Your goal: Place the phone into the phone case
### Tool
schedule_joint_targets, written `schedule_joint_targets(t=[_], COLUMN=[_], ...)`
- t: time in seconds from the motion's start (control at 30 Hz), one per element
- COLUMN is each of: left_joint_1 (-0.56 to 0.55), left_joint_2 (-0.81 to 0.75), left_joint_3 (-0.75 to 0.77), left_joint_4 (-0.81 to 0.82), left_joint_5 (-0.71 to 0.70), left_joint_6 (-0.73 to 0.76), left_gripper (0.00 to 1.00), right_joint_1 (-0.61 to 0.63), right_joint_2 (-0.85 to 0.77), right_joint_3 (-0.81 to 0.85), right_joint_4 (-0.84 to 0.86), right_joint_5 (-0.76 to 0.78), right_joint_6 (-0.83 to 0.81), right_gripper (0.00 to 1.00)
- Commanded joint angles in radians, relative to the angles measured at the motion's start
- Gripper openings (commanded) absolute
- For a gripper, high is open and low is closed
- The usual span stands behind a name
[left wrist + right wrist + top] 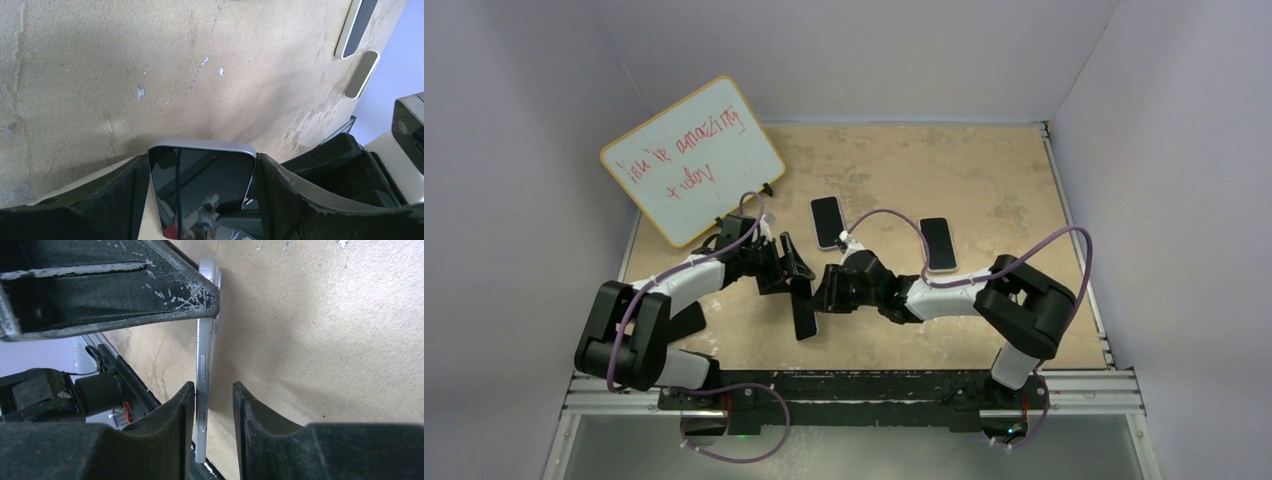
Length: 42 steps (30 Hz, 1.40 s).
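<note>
The left gripper [202, 165] is clamping the phone [200, 192] by its two long edges, a finger pressing on each side and the dark screen facing the wrist camera. It is holding the phone raised above the counter [984, 180], near the middle and towards the near edge. The right gripper [214, 400] is straddling the same phone edge-on with its jaws parted. The silver side rail is lying against one finger [175, 415], and a gap is showing before the other. Farther back, a white-rimmed dark slab [827, 222] and a second dark slab [937, 243] are lying flat on the counter, apart from each other. I cannot tell which is the phone case. A whiteboard [692, 160] is leaning at the far left.
</note>
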Motion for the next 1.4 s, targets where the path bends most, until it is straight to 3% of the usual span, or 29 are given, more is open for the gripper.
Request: schedule_joint_targets(t=[0.0,0.13,0.2,0.27,0.37,0.57,0.7,0.9,1.1,1.2,1.37], left_joint_1=[-0.005,-0.005,-0.005,-0.005,-0.005,-0.001,0.027,0.113,0.222,0.335,0.598], left_joint_2=[-0.041,-0.06,-0.07,-0.081,-0.099,-0.155,-0.209,-0.272,-0.207,-0.172,-0.157], left_joint_3=[-0.002,-0.004,0.0,0.005,0.02,0.071,0.094,0.105,0.223,0.249,0.179], left_joint_4=[0.056,0.052,0.037,0.024,-0.012,-0.128,-0.189,-0.246,-0.519,-0.607,-0.606], left_joint_5=[0.046,0.043,0.027,0.011,-0.02,-0.134,-0.266,-0.403,-0.671,-0.704,-0.63], left_joint_6=[-0.028,-0.031,-0.027,-0.022,-0.01,0.006,-0.04,-0.155,-0.29,-0.331,-0.334], left_gripper=[0.38,0.4,0.49,0.63,0.77,0.9,0.89,0.8,0.66,0.64,0.61], right_joint_1=[0.006,0.006,0.006,0.006,0.006,0.006,0.006,0.006,0.006,0.006,0.006], right_joint_2=[0.012,0.007,0.002,-0.003,-0.013,-0.008,-0.002,-0.006,-0.024,-0.036,-0.049], right_joint_3=[0.05,0.053,0.046,0.038,0.031,0.017,0.008,0.003,-0.002,-0.01,-0.01], right_joint_4=[0.004,-0.006,-0.001,0.001,-0.003,-0.001,0.002,-0.004,-0.032,-0.037,-0.053], right_joint_5=[-0.01,-0.001,0.002,0.004,0.017,0.013,0.015,0.029,0.045,0.051,0.056], right_joint_6=[-0.038,-0.049,-0.048,-0.05,-0.053,-0.05,-0.049,-0.059,-0.075,-0.079,-0.089], right_gripper=[0.32,0.09,0.0,0.0,0.0,0.0,0.0,0.0,0.0,0.0,0.0])
